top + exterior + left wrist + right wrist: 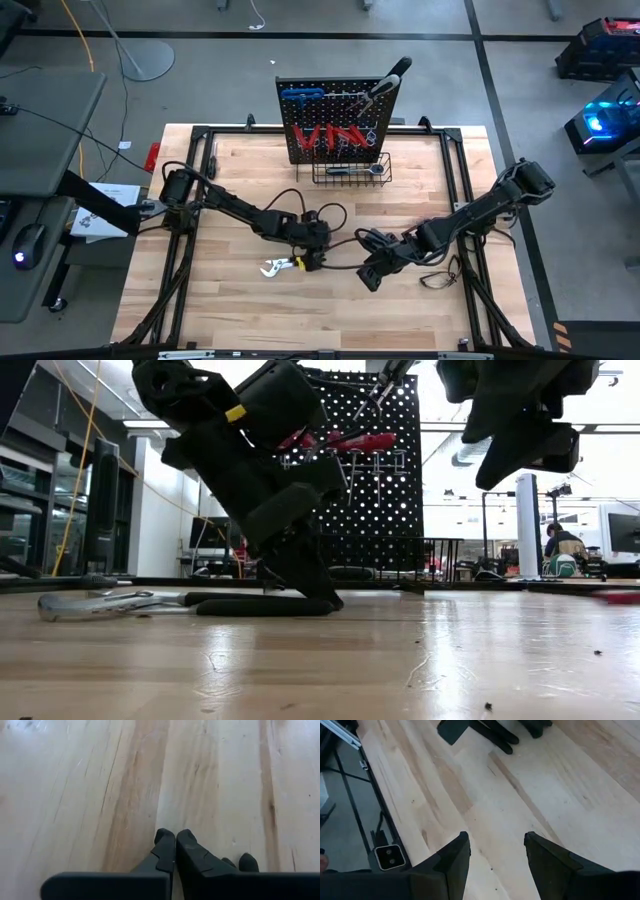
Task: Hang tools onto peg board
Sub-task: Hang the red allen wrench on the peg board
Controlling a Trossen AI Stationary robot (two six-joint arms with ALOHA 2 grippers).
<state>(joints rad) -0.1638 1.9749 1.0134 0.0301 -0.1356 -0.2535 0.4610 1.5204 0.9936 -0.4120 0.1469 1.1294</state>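
On the tabletop (240, 300), seen from above, the left gripper (312, 262) sits near centre, tip down on the wood, jaws pressed together on nothing. Silver pliers (277, 267) lie just beside it at nine o'clock. At three o'clock, the right gripper (494, 851) hovers, jaws apart and empty. At twelve o'clock stands the peg board (335, 120), red-handled screwdrivers (330, 137) hanging on it.

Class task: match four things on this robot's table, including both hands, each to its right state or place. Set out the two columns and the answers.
Column one:
1. left hand
2. right hand
3. silver pliers
4. peg board

Column two:
A. stands upright at the table's far edge
B. lies flat on the wood
C. fingers shut
D. fingers open

Pairs: 1-C, 2-D, 3-B, 4-A
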